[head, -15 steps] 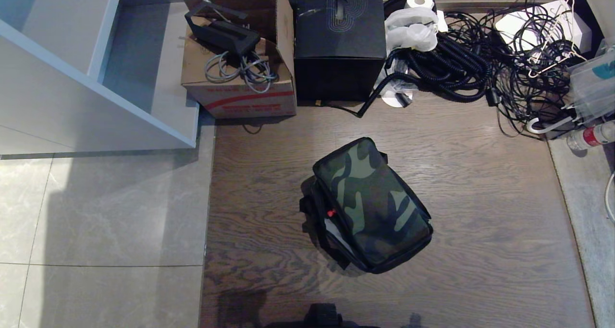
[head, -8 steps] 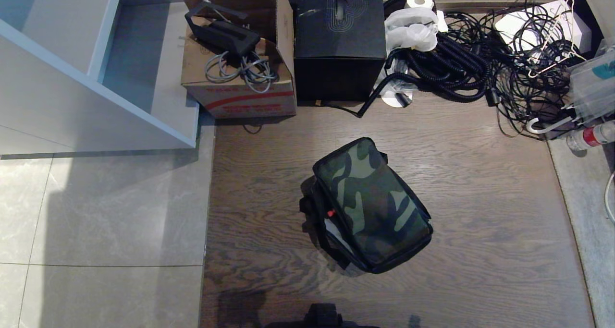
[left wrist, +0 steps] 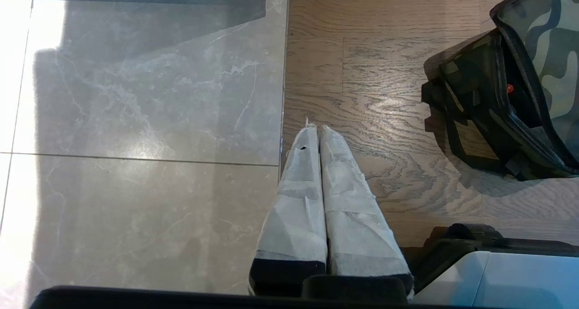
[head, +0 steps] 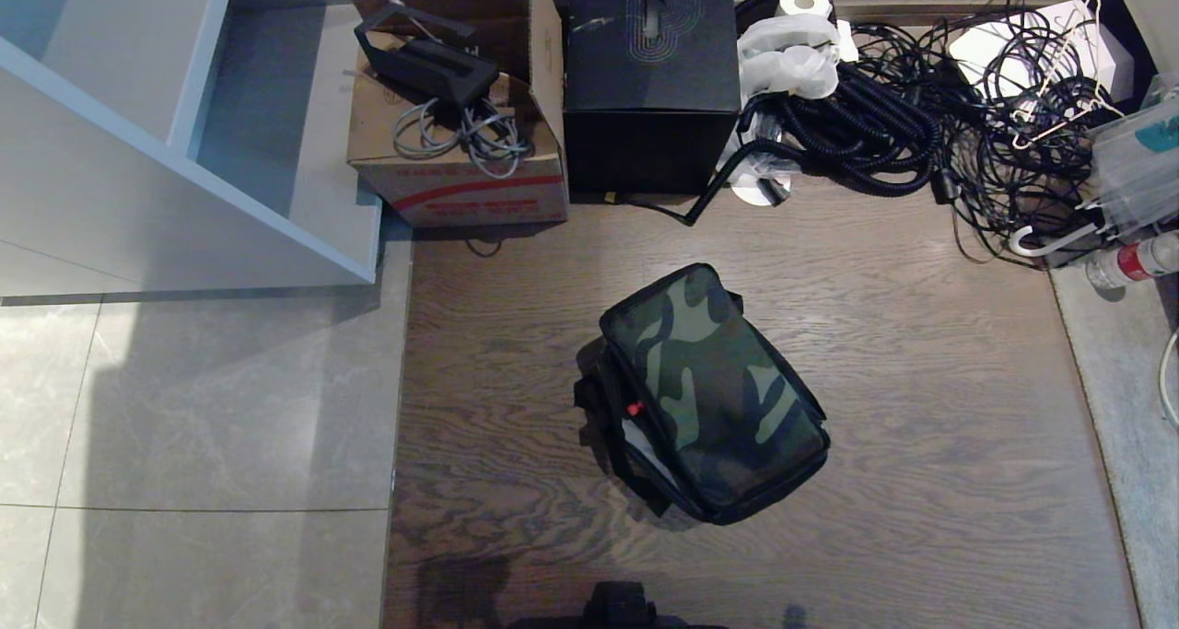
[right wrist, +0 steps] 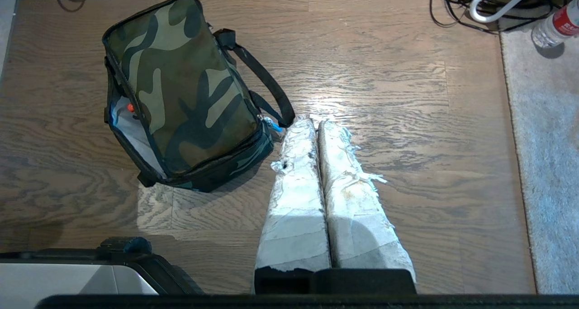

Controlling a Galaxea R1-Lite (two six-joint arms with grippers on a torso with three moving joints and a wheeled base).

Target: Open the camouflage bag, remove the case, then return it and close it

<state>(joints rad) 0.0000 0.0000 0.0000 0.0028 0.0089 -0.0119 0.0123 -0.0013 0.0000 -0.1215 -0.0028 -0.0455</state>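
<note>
The boxy soft camouflage bag (head: 714,394), green, brown and black on its lid with black sides and straps, sits on the dark wood-grain floor (head: 921,380) at the centre of the head view, slightly below the middle. Its lid lies down over the body, with a strip of grey lining and a small red tab showing along its left edge. The case cannot be seen.

Little writing can be read. The brown cardboard box (head: 461,164) at the upper left carries red print along its front, too small to make out. The large black box (head: 649,76) at top centre bears a line-drawn swirl emblem on its lid. A clear plastic bottle (head: 1138,262) at the right edge has a red label, its text unreadable.

The left pincer (left wrist: 315,130), its fingers wrapped in white tape, is clenched with the tips pressed together, above the seam between grey tile and wood. The right pincer (right wrist: 313,125) is likewise clenched and empty, just beside the bag's black strap.

Nothing has shifted since the earlier frames; the bag and the clutter lie as before.
</note>
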